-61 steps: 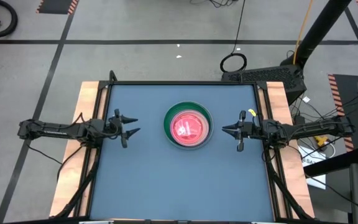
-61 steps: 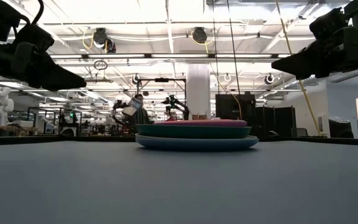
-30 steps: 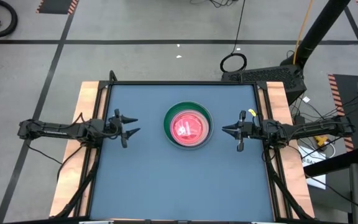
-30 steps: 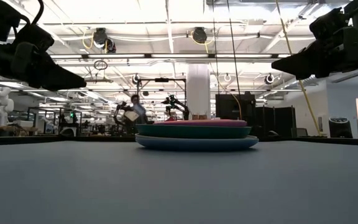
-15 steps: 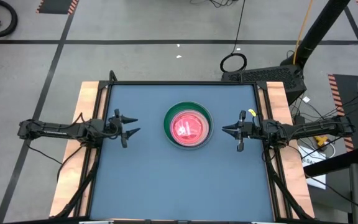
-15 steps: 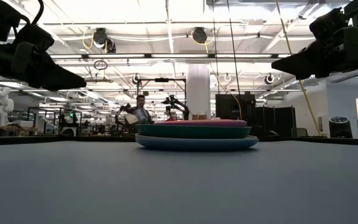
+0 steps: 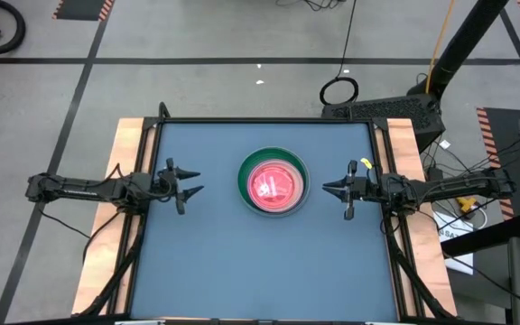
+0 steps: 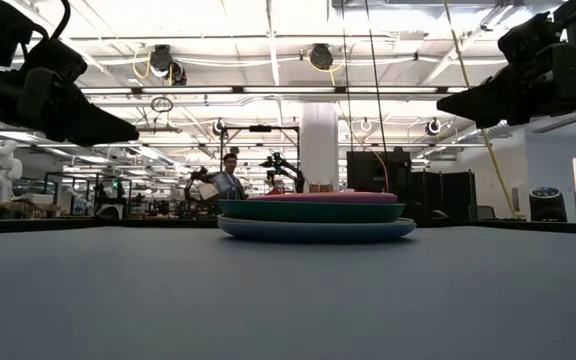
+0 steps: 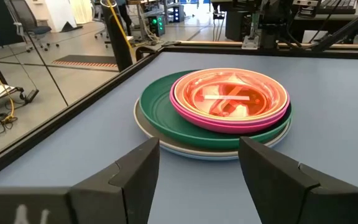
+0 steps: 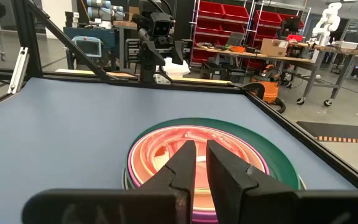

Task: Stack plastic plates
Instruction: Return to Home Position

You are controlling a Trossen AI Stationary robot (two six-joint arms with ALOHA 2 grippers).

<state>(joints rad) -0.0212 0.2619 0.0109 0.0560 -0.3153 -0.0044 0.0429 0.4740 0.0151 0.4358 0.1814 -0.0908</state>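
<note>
The plastic plates (image 7: 273, 183) sit in one stack at the table's middle. A pale large plate (image 8: 318, 230) rests on the table, with a dark green one (image 9: 160, 106) on it. Hot pink plates (image 9: 229, 118) lie above that, and a translucent pink one (image 10: 166, 146) is on top. My left gripper (image 7: 195, 181) hovers open to the left of the stack, its fingers (image 9: 142, 168) pointing at it. My right gripper (image 7: 326, 188) hovers shut to the right of the stack, fingers (image 10: 182, 162) also pointing at it. Neither touches the plates.
The blue table top (image 7: 260, 262) lies bare in front of and behind the stack. Wooden side rails (image 7: 129, 153) and a black frame border it. The other arm (image 10: 157, 37) stands across the table. A person (image 8: 230, 180) is far off in the room behind.
</note>
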